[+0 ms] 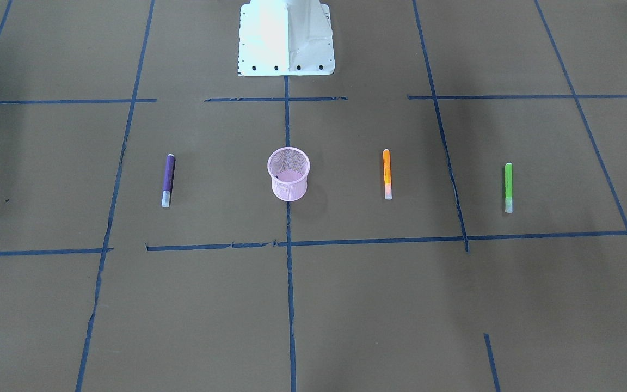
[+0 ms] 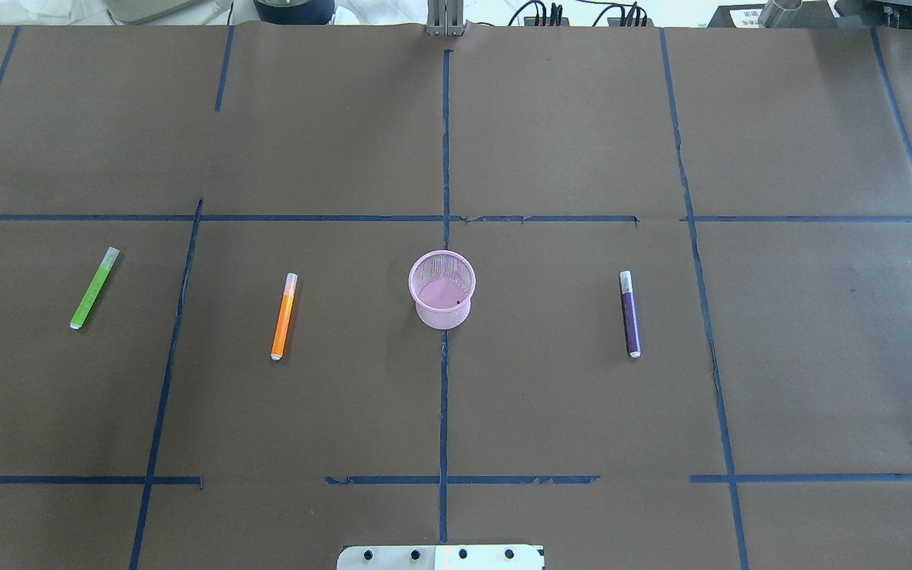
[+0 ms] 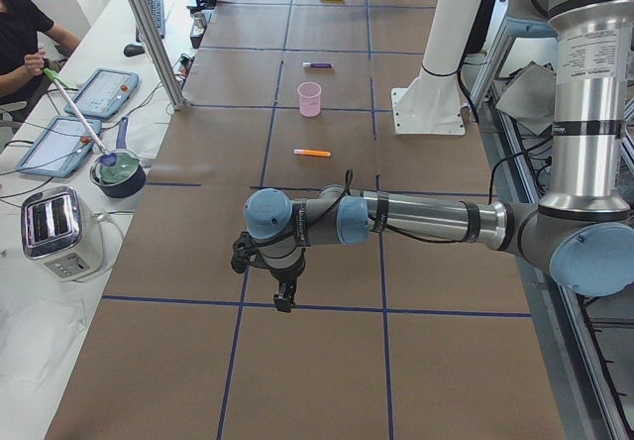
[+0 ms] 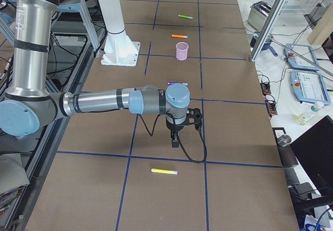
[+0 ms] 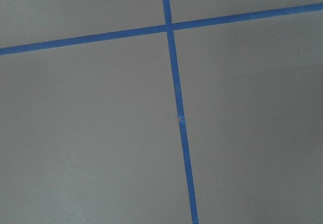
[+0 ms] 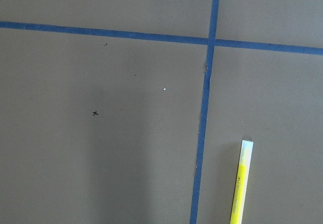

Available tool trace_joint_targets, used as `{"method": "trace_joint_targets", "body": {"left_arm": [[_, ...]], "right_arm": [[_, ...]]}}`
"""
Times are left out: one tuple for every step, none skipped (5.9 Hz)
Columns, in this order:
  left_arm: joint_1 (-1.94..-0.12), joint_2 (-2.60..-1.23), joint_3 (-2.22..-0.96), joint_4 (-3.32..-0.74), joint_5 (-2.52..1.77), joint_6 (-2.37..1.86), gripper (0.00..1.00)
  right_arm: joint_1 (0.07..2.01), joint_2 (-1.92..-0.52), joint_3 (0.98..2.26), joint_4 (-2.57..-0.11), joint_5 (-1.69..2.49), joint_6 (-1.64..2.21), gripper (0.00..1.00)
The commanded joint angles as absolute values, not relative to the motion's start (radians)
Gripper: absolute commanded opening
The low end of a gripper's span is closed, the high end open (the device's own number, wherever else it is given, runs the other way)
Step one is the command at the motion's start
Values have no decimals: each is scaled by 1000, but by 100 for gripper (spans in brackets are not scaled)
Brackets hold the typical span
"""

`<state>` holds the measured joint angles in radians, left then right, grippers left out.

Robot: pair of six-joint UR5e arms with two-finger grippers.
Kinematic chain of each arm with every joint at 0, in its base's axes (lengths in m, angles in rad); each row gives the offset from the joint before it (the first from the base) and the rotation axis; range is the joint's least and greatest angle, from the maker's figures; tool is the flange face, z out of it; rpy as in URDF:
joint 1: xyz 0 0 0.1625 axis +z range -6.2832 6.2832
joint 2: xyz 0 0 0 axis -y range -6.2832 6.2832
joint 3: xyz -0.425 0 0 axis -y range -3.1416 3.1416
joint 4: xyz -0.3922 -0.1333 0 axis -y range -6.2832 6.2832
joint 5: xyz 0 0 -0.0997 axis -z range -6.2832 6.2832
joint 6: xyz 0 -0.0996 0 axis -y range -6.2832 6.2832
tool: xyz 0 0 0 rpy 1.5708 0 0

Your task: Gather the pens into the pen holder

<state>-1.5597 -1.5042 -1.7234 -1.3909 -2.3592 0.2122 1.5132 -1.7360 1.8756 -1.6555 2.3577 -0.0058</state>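
The pink mesh pen holder [image 2: 442,289] stands upright at the table's middle, also in the front view [image 1: 288,174]. The orange pen [image 2: 284,316] and the green pen [image 2: 94,287] lie flat to its left, and the purple pen [image 2: 630,313] lies to its right. None of them touches the holder. My left gripper [image 3: 284,301] shows only in the exterior left view, pointing down over the table's left end. My right gripper [image 4: 176,141] shows only in the exterior right view, pointing down near a yellow pen [image 4: 164,171]. I cannot tell whether either is open or shut.
The yellow pen [image 6: 241,183] lies beside a blue tape line in the right wrist view. The white robot base [image 2: 440,556] is at the near edge. A side table with a toaster [image 3: 57,227] and an operator [image 3: 25,34] lies beyond the far edge.
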Motion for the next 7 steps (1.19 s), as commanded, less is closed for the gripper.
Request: {"method": "trace_joint_targets", "body": {"left_arm": [[-1557,-1496,-1788,-1347,-2350,206,100],[-1557,-1490,-1796,-1347,-2347,206,100],[-1555,-1493,-1801,-1347,-2349,204,100],[-1552,-1494,-1799,-1347,-2352,201,100],[-1554,-1497,-1807,-1348,-2362,202,100],[-1552,-1494,-1806,-1351,-2362,209,100],[-1554,-1490,-1796,-1351,-2362,209,100]], "right_arm": [[1514,-1735,1875,-1652,2358,-2,100],[1514,-1735,1876,-1651,2358,0,100],[1514,-1735,1878,-1646,2358,3,100],[1514,-1736,1882,-1646,2358,3,100],[1514,-1738,1881,-1644,2361,3,100],[1514,-1741,1879,-1644,2408,6,100],[1514,-1744,1879,-1644,2414,8,100]]}}
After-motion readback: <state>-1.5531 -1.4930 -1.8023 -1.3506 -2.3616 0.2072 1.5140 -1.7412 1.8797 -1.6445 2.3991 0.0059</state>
